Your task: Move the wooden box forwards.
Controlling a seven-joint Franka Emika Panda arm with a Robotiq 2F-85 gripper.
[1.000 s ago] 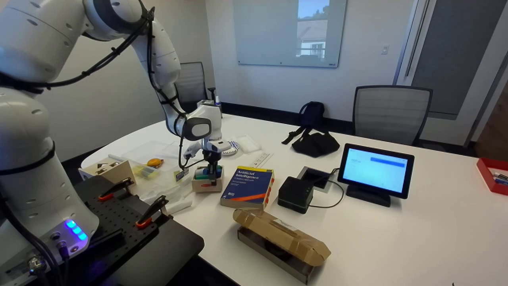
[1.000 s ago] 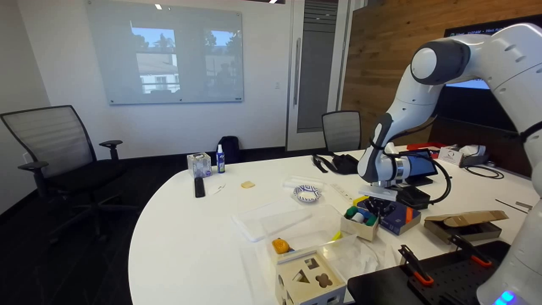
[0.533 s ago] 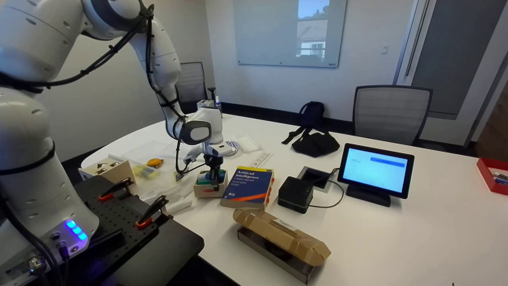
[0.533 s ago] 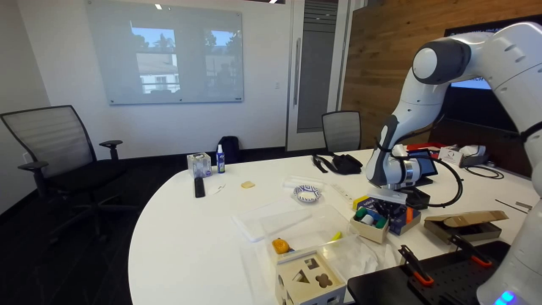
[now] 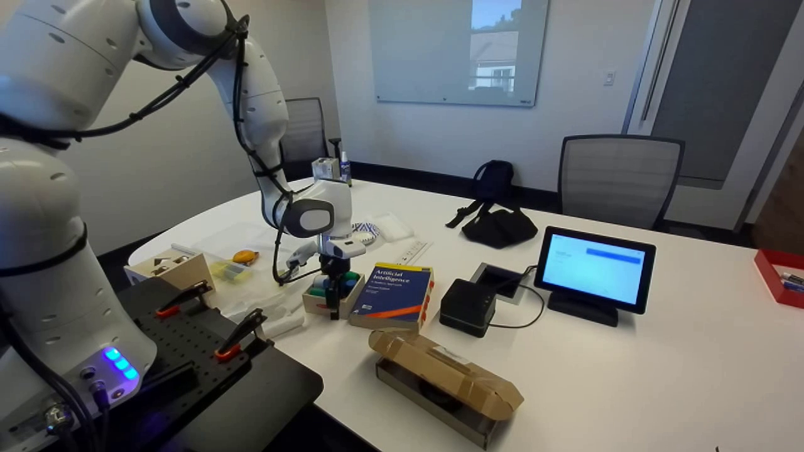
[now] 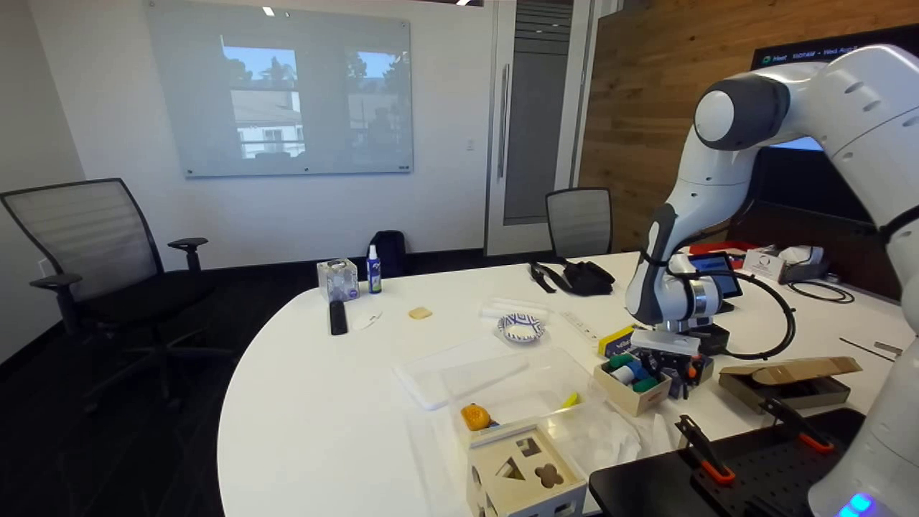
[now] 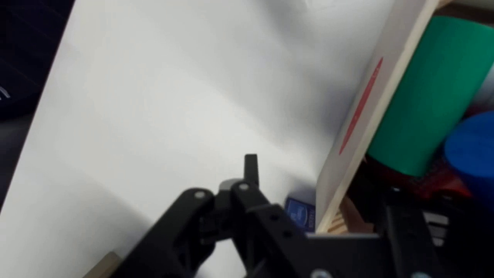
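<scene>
The wooden box is a low, pale open tray with a red mark on its side, resting on the white table beside the purple-blue book. It holds a green cylinder, a blue piece and other coloured blocks. My gripper points down at the box's near long wall, jaws apart. In the wrist view one finger stands outside that wall with a gap between; the other is dark and partly hidden over the box's inside. Whether the box touches the book, I cannot tell.
A long brown cardboard box lies nearer the table edge. A black device and a tablet screen stand past the book. A wooden shape-sorter and a clear plastic bin are on the box's far side from the book.
My gripper has gone from shut on the box's wall to open. The wooden box has shifted towards the book and turned somewhat. The hand has come down slightly.
</scene>
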